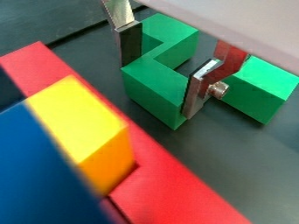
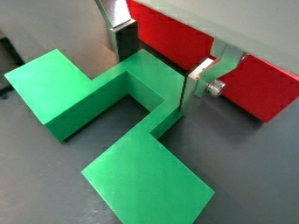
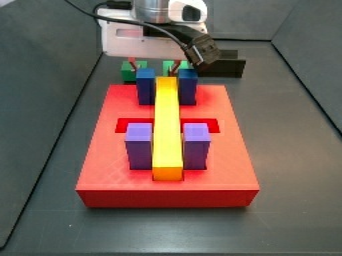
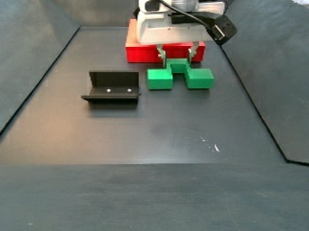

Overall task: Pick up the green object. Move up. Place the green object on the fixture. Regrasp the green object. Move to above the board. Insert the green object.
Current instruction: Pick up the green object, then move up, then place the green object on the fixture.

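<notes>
A: Position check. The bright green plastic U-shaped block (image 4: 180, 77) lies flat on the dark floor, just beside the near edge of the large flat red slab with its blue and purple posts and long yellow bar (image 3: 107, 170). Both legs point away from the slab; the crossbar sits nearest it.

B: And the two-finger gripper (image 2: 160, 72)?

A: Low over the block, straddling the crossbar. In both wrist views one silver finger plate (image 1: 126, 39) stands at one end of the crossbar and the other (image 1: 204, 85) sits at the opposite end. Jaws are partly closed, stopped by the crossbar between the plates, so I judge it is pinched.

B: Handling?

A: Judgement only: rigid moulded plastic, light, with smooth and somewhat slick faces. It should not deform under the pads. The crossbar has flat parallel faces, so that is the place to take hold, centred, or the legs may swing the piece in the grip.

B: The small dark open-topped box-like holder (image 4: 112, 87)?

A: Standing close beside the block on the floor, unoccupied.
</notes>
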